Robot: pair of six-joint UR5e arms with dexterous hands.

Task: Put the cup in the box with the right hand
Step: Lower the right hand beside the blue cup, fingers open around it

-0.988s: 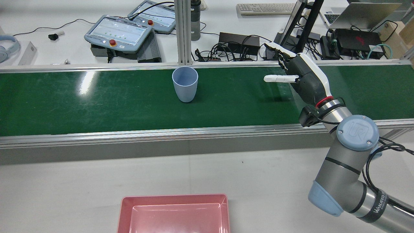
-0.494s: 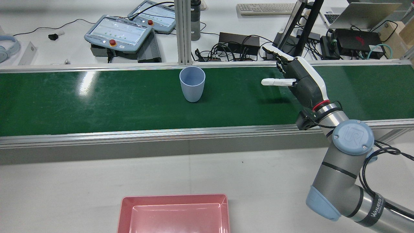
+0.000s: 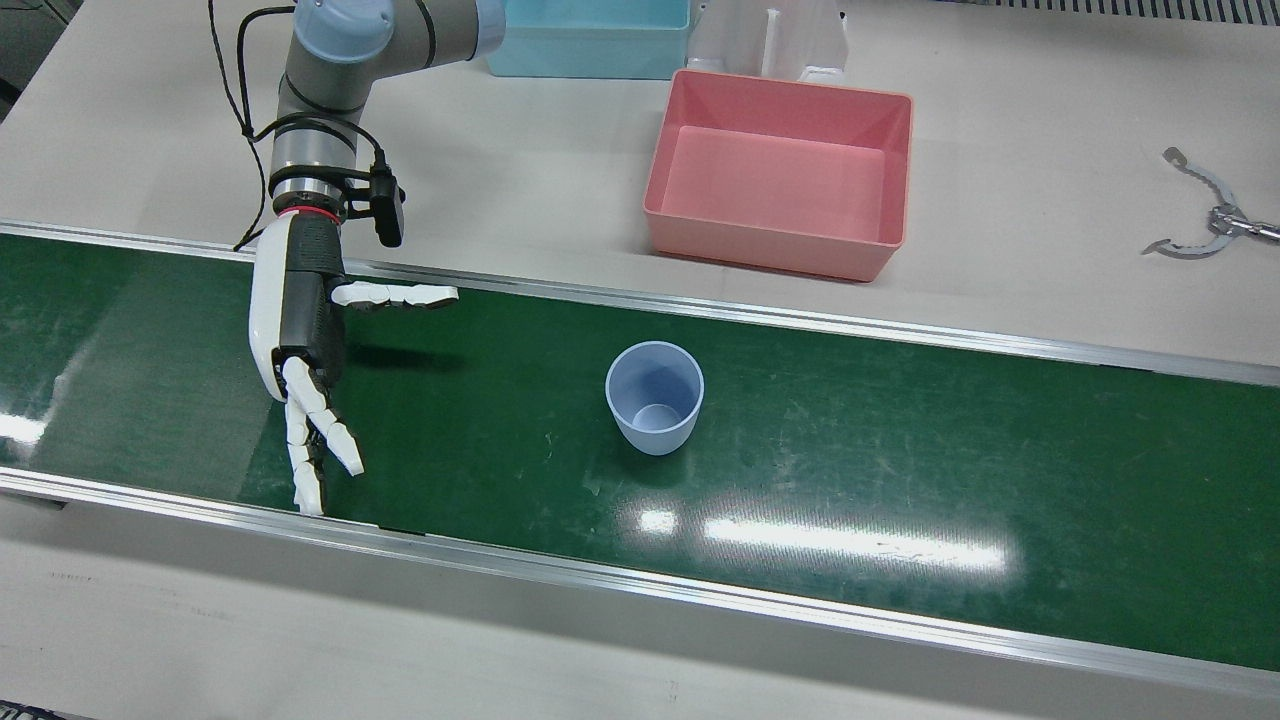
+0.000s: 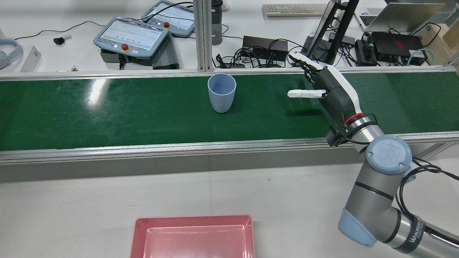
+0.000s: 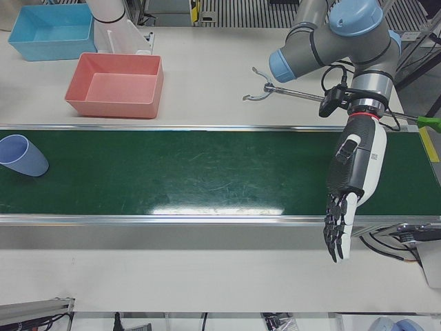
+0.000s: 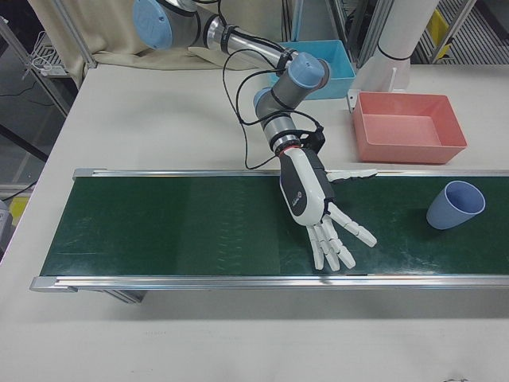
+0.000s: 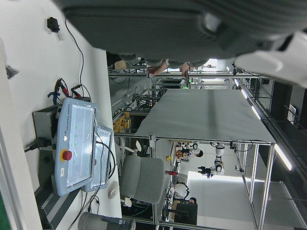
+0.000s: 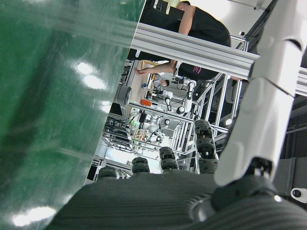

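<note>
Pale blue cup point(image 3: 654, 397); pink box point(image 3: 780, 188); green belt point(image 3: 900, 440); black-and-white right hand point(image 3: 305, 340)

left robot hand point(image 5: 353, 181) hangs open-fingered over green belt point(image 5: 200, 172).

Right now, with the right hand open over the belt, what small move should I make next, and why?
Probably slide the right hand sideways along the green belt toward the blue cup, keeping it open. The cup stands upright on the belt, well apart from the hand, whose fingers are spread and hold nothing. The pink box waits empty off the belt.
</note>
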